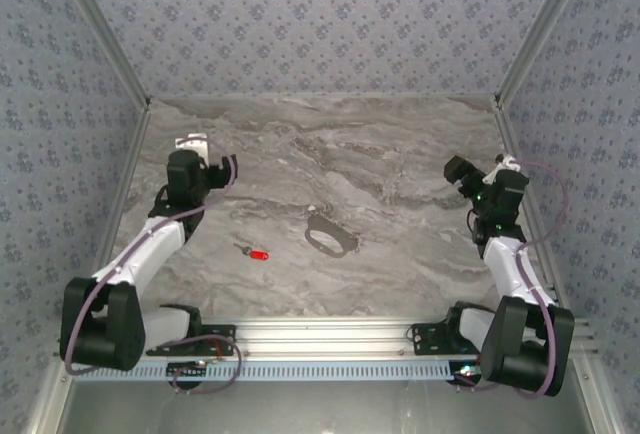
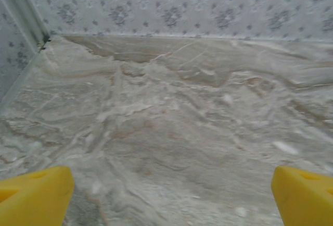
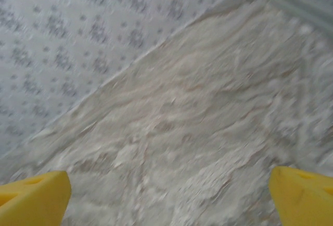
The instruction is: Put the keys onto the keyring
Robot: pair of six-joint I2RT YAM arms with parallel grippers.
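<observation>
A tiny silver key with a red head [image 1: 254, 252] lies flat on the marble table, left of centre. To its right, apart from it, lies the keyring [image 1: 329, 237], a thin grey oval loop. My left gripper [image 1: 193, 144] hangs over the far left of the table, well behind the key. In the left wrist view its yellow fingertips [image 2: 36, 195] stand wide apart over bare marble. My right gripper [image 1: 461, 171] hovers at the far right, away from the keyring. Its yellow fingertips [image 3: 302, 197] are also spread wide with nothing between them.
Patterned walls [image 1: 320, 24] close the table [image 1: 400, 154] in at the back and both sides. A metal rail [image 1: 320, 339] runs along the near edge between the two arm bases. Bare marble lies around the key and keyring.
</observation>
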